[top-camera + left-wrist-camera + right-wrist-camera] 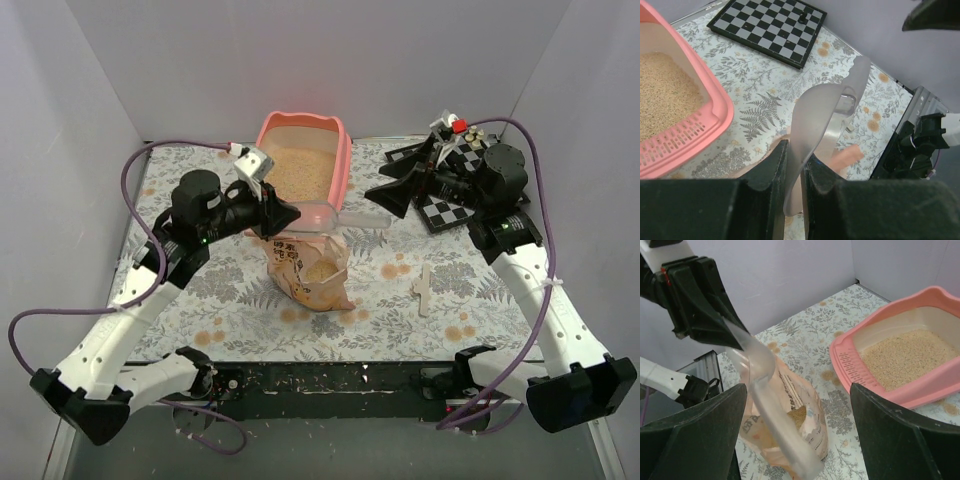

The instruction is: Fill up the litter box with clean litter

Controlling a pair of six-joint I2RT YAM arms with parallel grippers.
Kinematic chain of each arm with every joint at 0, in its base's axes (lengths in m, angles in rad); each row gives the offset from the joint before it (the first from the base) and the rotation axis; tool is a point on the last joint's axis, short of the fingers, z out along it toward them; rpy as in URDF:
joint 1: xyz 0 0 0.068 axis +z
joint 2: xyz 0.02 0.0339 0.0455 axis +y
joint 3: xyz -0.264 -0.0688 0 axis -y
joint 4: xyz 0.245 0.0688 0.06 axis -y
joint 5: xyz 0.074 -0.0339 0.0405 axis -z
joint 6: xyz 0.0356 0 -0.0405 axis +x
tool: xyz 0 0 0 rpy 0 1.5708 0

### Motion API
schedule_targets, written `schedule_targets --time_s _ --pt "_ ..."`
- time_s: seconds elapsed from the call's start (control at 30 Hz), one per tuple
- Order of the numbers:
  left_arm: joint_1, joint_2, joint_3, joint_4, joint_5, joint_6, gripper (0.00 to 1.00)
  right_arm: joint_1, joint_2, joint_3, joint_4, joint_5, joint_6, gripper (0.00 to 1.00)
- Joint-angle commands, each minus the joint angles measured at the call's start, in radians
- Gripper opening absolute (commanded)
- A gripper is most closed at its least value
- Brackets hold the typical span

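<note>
- The litter box [338, 170] sits at the middle of the far edge of the counter [200, 300]. A layer of litter [298, 172] covers its floor, so filling looks partly done.
- The bag [312, 272] stands open at the middle of the counter, just on the near side of the box, with more beige grains showing in its mouth.
- The left tool [795, 175] is clamped tight on the bowl end of the clear scoop [822, 117], which hangs over the bag mouth beside the slotted end of the box.
- The scoop looks empty, though clear plastic makes a few grains hard to rule out.
- The right tool [390, 200] is spread wide with nothing in it, hovering by the scoop's free end, between the box and the chessboard [455, 210] at the far right corner.
- The step in hand reads as handing the scoop to the right tool: the scoop is between loads.
- The next move calls for the right tool to grip the scoop's free handle. Once loaded, the scoop has to be lifted level and carried over the slotted ledge before tilting.
- The open right tool is well placed to take the scoop's handle.
</note>
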Motion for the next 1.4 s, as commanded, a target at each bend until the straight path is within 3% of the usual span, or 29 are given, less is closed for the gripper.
schedule_targets --time_s 0.0,0.27,0.53,0.67,1.23,1.37 --pt "0.151 0.039 0.057 0.154 0.267 -0.049 0.00 -0.103 -0.042 -0.102 0.293 -0.138 0.177 0.91" --pt "0.310 0.085 -0.056 0.401 0.558 -0.228 0.00 -0.243 -0.079 -0.298 0.667 -0.211 0.402 0.91" --pt "0.332 0.109 -0.082 0.434 0.571 -0.249 0.00 -0.246 -0.008 -0.381 1.039 -0.242 0.669 0.92" --pt "0.335 0.131 -0.082 0.452 0.583 -0.274 0.00 -0.229 0.027 -0.403 1.126 -0.233 0.751 0.91" --pt "0.350 0.168 -0.081 0.452 0.560 -0.286 0.00 -0.052 0.076 -0.325 0.893 -0.173 0.567 0.89" --pt "0.349 0.175 -0.067 0.435 0.569 -0.271 0.00 -0.037 0.110 -0.273 0.816 -0.199 0.536 0.83"
